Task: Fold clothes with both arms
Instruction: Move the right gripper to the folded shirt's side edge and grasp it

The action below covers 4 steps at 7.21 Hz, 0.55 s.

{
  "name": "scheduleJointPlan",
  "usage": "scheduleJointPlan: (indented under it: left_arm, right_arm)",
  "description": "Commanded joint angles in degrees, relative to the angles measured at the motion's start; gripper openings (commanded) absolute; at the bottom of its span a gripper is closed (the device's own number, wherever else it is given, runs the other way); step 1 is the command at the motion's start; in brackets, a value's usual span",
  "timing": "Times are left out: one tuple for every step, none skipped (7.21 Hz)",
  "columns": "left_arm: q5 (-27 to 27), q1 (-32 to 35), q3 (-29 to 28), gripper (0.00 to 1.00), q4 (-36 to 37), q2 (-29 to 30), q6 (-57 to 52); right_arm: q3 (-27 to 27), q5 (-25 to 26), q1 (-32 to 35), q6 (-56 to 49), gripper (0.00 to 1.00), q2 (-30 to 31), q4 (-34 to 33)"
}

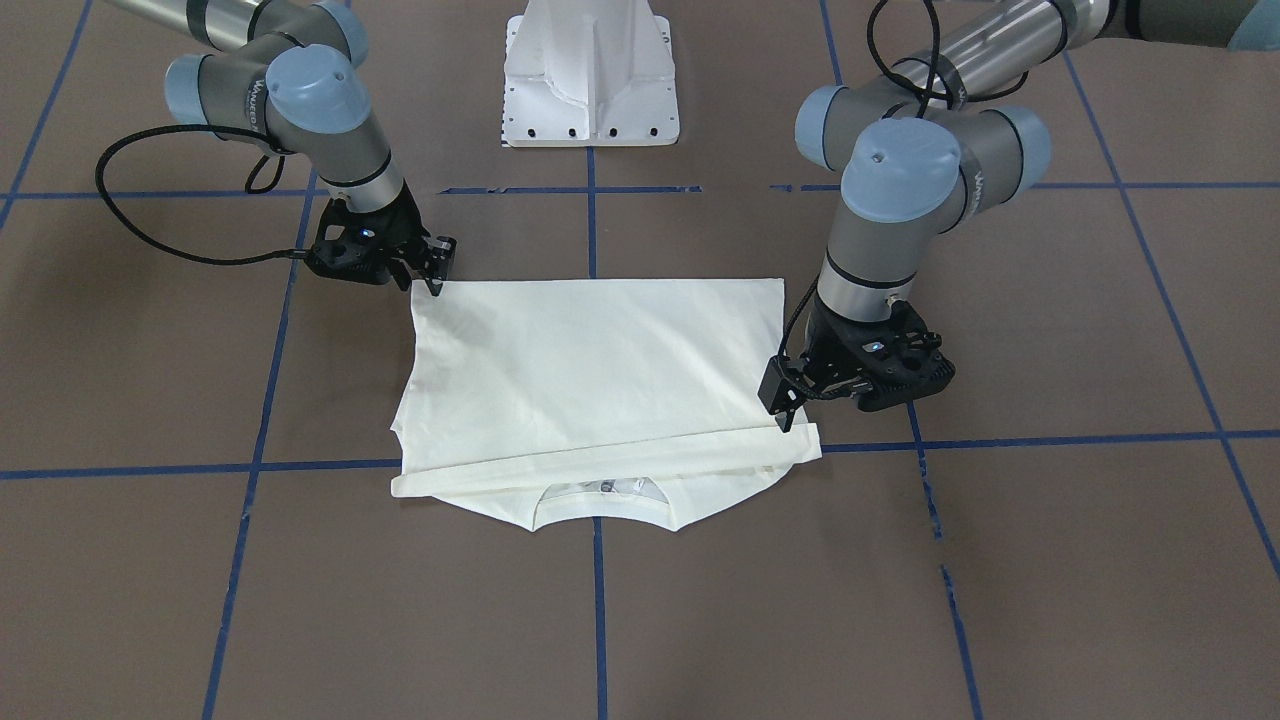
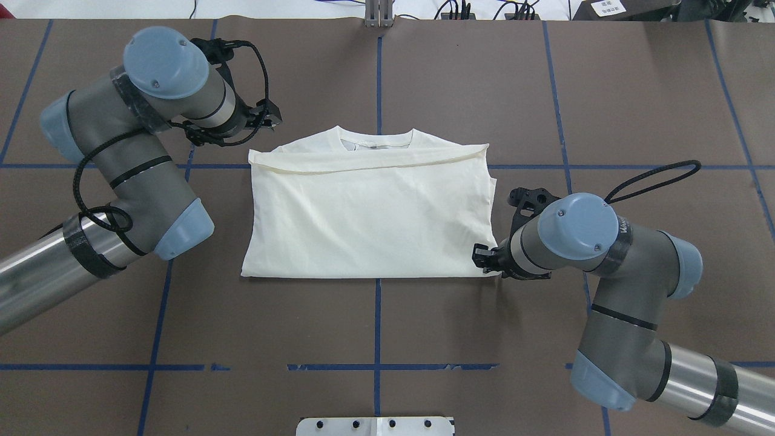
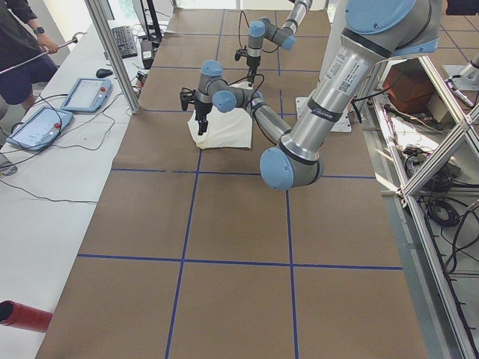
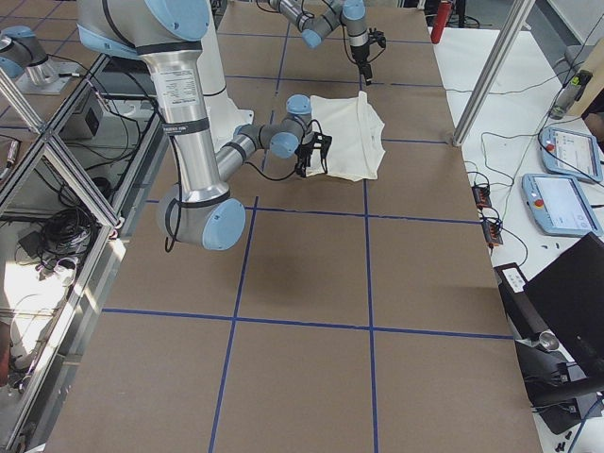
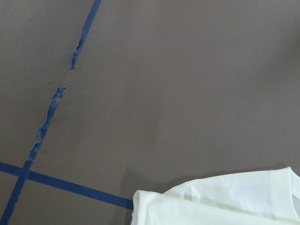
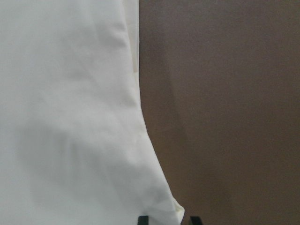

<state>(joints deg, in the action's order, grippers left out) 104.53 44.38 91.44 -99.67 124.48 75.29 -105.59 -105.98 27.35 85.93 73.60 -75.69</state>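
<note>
The cream T-shirt (image 1: 600, 370) (image 2: 369, 218) lies folded flat with its plain side up. Its hem band is folded across just below the collar (image 2: 375, 140), and a bit of dark print shows in the neck opening (image 1: 600, 488). My left gripper (image 1: 785, 410) (image 2: 271, 115) hovers by the shirt's far corner on my left. Its wrist view shows only that corner (image 5: 225, 201) and no fingers, and it looks open and empty. My right gripper (image 1: 437, 272) (image 2: 482, 255) is low at the near corner on my right, fingertips (image 6: 143, 220) apart around the cloth's edge (image 6: 70, 117).
The white pedestal base (image 1: 590, 80) (image 2: 375, 426) stands at the table's near middle. Blue tape lines (image 2: 378, 72) grid the brown table. In the left side view a side desk holds tablets (image 3: 45, 123), with a metal post (image 3: 112, 52) and a person (image 3: 22, 45) nearby.
</note>
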Motion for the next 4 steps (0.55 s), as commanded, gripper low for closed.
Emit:
scheduleJointPlan:
  left_arm:
    - [-0.03, 0.00, 0.05, 0.98, 0.00, 0.06, 0.03]
    - [-0.03, 0.00, 0.05, 0.98, 0.00, 0.06, 0.20]
    - [-0.12, 0.00, 0.05, 0.97, 0.00, 0.06, 1.25]
    - [-0.12, 0.00, 0.40, 0.97, 0.00, -0.03, 1.35]
  right_arm:
    - [-0.84, -0.80, 0.25, -0.06, 0.00, 0.23, -0.07]
    - [-2.50, -0.81, 0.51, 0.03, 0.00, 1.27, -0.07]
    - [-8.00, -0.63, -1.84, 0.73, 0.00, 6.16, -0.07]
    - [-12.66, -0.72, -4.73, 0.82, 0.00, 10.12, -0.16]
